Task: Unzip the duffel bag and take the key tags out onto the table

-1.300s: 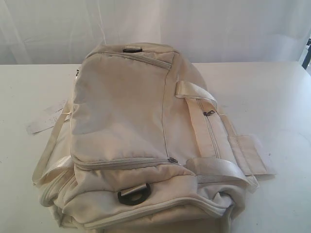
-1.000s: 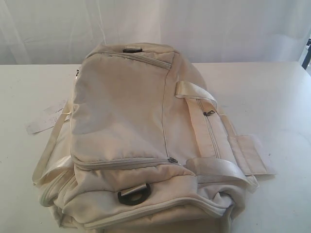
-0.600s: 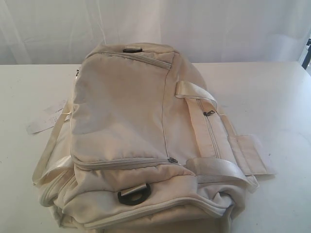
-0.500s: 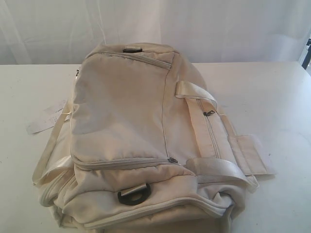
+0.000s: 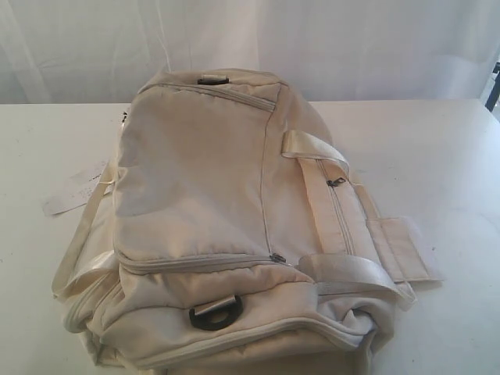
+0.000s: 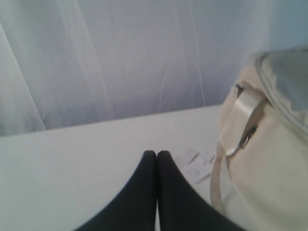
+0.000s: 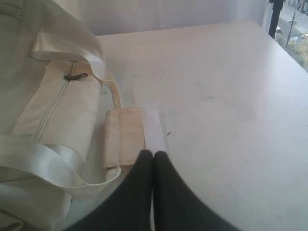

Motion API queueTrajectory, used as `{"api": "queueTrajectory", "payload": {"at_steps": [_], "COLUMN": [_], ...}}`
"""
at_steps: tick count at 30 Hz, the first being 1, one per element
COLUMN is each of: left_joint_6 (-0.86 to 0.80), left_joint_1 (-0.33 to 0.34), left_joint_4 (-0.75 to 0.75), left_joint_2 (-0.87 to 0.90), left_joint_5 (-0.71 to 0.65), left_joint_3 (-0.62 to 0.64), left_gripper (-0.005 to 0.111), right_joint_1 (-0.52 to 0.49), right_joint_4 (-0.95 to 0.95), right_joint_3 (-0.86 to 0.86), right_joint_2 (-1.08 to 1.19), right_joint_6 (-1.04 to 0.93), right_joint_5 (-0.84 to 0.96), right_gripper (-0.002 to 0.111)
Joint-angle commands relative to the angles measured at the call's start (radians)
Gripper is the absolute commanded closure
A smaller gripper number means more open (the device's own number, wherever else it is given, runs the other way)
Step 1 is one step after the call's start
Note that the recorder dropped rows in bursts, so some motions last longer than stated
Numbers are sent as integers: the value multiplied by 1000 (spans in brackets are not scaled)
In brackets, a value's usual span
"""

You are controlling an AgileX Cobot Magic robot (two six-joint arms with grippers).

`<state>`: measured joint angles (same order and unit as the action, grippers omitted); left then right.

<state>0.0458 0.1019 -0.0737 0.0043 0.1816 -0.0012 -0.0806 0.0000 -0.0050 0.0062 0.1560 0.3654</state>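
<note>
A black D-ring [image 5: 215, 312] at lower centre marks the near end of the duffel bag [image 5: 195, 172]. The bag lies mid-frame on the table [image 5: 437, 156], its long axis running from the bottom edge to upper centre, visible zippers closed. The left gripper [image 6: 157, 154] and the right gripper [image 7: 153, 154] each have their fingers pressed together on nothing.

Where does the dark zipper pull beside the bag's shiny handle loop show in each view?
Exterior view: zipper pull on the duffel bag's right flank, just below the handle loop.
Left wrist view: not in it; only the bag's other side shows.
Right wrist view: zipper pull right beneath the handle loop.
Shared landmark: that handle loop.
</note>
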Motion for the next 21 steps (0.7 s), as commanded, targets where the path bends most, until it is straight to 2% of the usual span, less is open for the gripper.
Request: {"api": "queueTrajectory", "payload": {"at_steps": [1,10,14,21], "left_joint_6": [5,3,23,142], "left_joint_1": [-8,-8,-8,-8], "left_joint_4": [4,4,4,4], "left_joint_2": [-4,-4,-4,-4], "left_joint_5": [114,142,268,564], "left_joint_3": [1,1,1,1], "left_gripper": [107,107,107,107], "right_joint_1": [-1,-1,-1,-1], "right_joint_4": [0,0,0,0], "right_joint_3": [5,5,5,5], "right_joint_2": [-6,-6,-6,-6], "right_joint_6": [2,2,2,5], "right_joint_5": [-15,-50,-143,-240], "right_gripper": [108,108,108,108]}}
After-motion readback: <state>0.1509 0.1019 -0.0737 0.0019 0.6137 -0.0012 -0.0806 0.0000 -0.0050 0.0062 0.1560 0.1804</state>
